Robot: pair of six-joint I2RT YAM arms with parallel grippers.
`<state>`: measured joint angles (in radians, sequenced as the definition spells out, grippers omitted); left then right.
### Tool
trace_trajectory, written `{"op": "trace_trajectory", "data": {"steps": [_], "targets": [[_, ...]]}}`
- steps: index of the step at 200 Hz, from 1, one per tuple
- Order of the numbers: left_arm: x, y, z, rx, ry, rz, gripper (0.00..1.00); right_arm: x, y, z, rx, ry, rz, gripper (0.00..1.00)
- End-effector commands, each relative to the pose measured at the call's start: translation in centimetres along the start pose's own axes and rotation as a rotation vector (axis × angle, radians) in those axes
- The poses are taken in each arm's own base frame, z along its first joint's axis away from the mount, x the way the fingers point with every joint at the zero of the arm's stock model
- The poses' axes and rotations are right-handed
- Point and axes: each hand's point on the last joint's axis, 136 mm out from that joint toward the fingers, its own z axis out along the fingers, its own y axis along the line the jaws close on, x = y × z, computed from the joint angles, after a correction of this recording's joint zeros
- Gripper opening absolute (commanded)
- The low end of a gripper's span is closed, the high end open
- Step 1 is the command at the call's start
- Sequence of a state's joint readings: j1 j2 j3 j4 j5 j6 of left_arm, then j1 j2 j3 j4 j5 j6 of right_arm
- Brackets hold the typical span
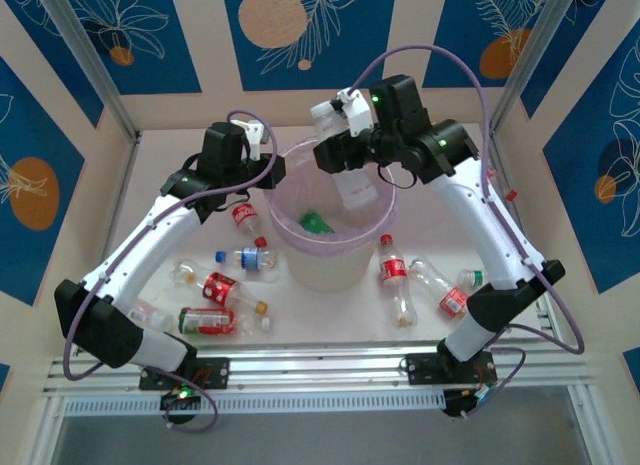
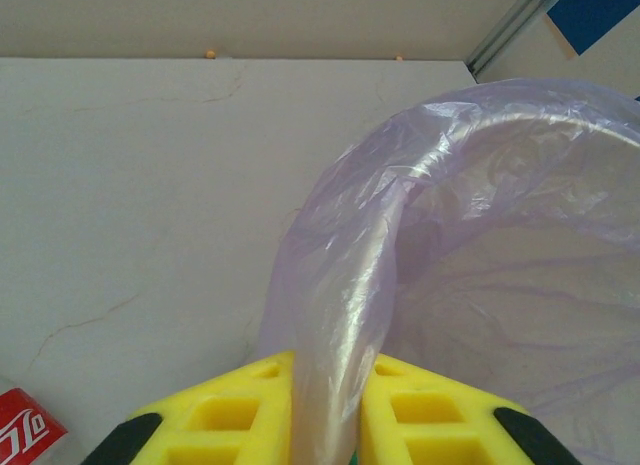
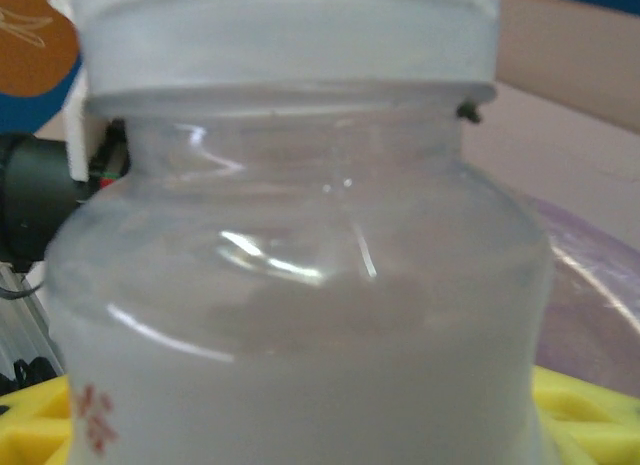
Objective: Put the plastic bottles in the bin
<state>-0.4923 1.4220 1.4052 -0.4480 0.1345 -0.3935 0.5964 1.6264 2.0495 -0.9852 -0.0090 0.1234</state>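
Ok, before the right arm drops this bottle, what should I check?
1. Right gripper gripping the white-capped bottle: ok.
2. Bottle above the bin opening: ok.
3. Left gripper pinching the bag liner at the rim, off to the side of the drop: ok.
4. Room inside the bin: ok, little lies inside.
5. Cap screwed tight: cannot tell.

White table (image 1: pixel 330 307): bin (image 1: pixel 325 267) standing centre; plastic bottles (image 1: pixel 222 285) lying scattered either side of it.
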Motion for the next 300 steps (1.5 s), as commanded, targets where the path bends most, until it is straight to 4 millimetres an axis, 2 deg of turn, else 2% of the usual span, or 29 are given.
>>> {"op": "trace_trajectory", "data": {"steps": [1, 68, 162, 216, 300], "targets": [[1.0, -0.2, -0.4, 0.006, 0.028, 0.000, 0.20, 1.0, 1.2, 0.6, -0.042, 0.044, -0.016, 0.40], [0.4, -0.2, -0.6, -0.001, 0.005, 0.008, 0.20, 7.6, 0.5, 5.5, -0.067, 0.260, 0.028, 0.39], [0.1, -0.3, -0.7, -0.003, -0.007, 0.009, 0.19, 14.5, -2.2, 11.9, 0.033, 0.477, 0.024, 0.40], [-0.1, -0.4, -0.7, 0.002, -0.012, 0.010, 0.19, 17.5, -3.2, 14.7, 0.045, 0.552, 0.018, 0.40], [0.0, -0.3, -0.6, 0.001, -0.012, 0.010, 0.18, 21.9, -4.1, 17.5, 0.069, 0.658, -0.007, 0.48]]}}
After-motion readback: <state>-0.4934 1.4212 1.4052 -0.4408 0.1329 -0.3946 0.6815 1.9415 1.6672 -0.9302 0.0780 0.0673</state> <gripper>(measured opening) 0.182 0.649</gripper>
